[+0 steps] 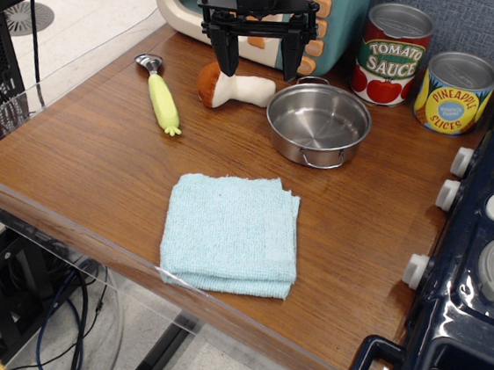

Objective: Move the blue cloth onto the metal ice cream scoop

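Observation:
The blue cloth [231,233] lies folded square near the front edge of the wooden table [81,168]. The metal ice cream scoop [160,90], with a silver head and a yellow-green handle, lies at the back left, well apart from the cloth. My gripper [256,64] hangs open at the back of the table, above the toy mushroom [233,87], with nothing between its black fingers. It is far behind the cloth and to the right of the scoop.
A steel pot [317,124] stands right of the mushroom. A tomato sauce can [392,54] and a pineapple can [454,92] stand at the back right. A toy microwave [335,22] is behind the gripper. A toy stove [477,262] borders the right side.

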Available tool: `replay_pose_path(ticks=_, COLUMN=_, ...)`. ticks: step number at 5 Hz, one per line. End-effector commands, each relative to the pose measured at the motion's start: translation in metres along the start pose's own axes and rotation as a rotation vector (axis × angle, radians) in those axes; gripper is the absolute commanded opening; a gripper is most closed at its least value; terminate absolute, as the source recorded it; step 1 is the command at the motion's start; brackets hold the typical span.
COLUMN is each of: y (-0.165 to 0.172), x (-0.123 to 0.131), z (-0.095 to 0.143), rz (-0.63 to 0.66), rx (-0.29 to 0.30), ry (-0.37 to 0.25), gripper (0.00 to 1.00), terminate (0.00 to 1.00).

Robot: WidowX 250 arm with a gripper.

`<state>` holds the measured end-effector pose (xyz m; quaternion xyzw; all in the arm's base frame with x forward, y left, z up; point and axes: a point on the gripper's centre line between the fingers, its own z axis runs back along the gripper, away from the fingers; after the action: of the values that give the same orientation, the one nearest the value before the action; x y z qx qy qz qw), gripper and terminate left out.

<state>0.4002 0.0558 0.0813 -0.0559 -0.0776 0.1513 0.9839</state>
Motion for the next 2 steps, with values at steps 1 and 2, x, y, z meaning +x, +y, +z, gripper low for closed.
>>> replay_pose_path(ticks=1, y=0.0, x=0.0, z=0.0, rz=0.0, rx=0.0, ry=0.0, gripper=1.0, terminate=0.0)
replay_pose_path(ticks=2, y=-0.003, x=-0.018, z=0.005, rz=-0.044, rx=-0.011, ry=0.004, gripper=1.0, terminate=0.0)
